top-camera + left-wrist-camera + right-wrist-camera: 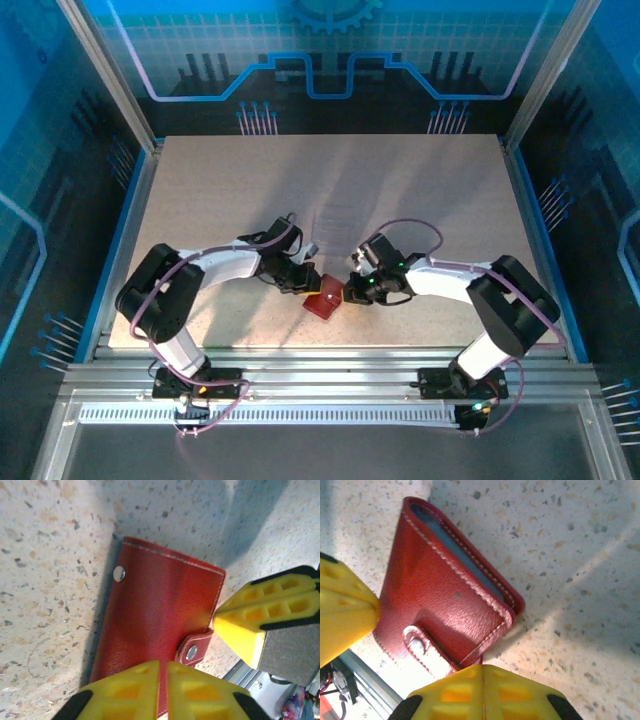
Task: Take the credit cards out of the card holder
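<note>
The red card holder point(323, 300) lies near the table's front edge between both grippers. In the left wrist view the card holder point(160, 605) has a snap stud and a red tab point(192, 650). My left gripper point(163, 666) is nearly shut above the card holder, and red leather shows through the thin gap between the fingers. The right wrist view shows the card holder point(435, 595) slightly parted, with the blue edge of a credit card point(462, 557) inside the fold. My right gripper point(483, 667) is shut just beside the cover's edge near the tab point(422, 647), holding nothing. Other credit cards are hidden.
The speckled tabletop point(330, 190) stretches away behind the arms. A metal rail point(330, 365) runs along the front edge just below the card holder. The right gripper's fingers point(250, 615) show in the left wrist view, and a left finger point(345, 605) shows in the right wrist view.
</note>
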You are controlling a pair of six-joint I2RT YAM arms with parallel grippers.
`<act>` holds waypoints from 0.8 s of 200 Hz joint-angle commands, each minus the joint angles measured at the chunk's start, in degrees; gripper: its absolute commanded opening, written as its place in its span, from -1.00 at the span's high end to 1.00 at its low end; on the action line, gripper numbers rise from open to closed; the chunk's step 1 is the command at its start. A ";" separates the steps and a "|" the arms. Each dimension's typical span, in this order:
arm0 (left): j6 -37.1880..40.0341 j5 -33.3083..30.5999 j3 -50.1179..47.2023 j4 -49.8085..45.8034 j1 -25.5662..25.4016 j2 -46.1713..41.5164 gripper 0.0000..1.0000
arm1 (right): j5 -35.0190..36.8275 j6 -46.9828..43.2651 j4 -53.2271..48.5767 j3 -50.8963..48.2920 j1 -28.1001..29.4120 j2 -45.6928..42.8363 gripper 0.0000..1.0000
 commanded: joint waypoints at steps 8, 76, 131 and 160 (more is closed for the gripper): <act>-1.10 -0.88 1.44 0.18 -0.05 -1.70 0.63 | 2.73 -0.44 -5.66 -2.15 -0.34 -6.77 0.79; -1.78 0.12 -0.97 2.83 1.85 -0.78 0.27 | -0.79 7.88 -0.72 -6.61 2.44 -11.35 0.07; -4.37 4.81 -4.46 8.92 4.42 0.64 0.18 | -3.15 12.73 10.54 -7.28 3.22 -3.06 0.01; -3.83 4.81 -5.20 8.68 5.60 -0.19 0.17 | -3.59 11.81 11.84 -4.32 2.84 1.58 0.02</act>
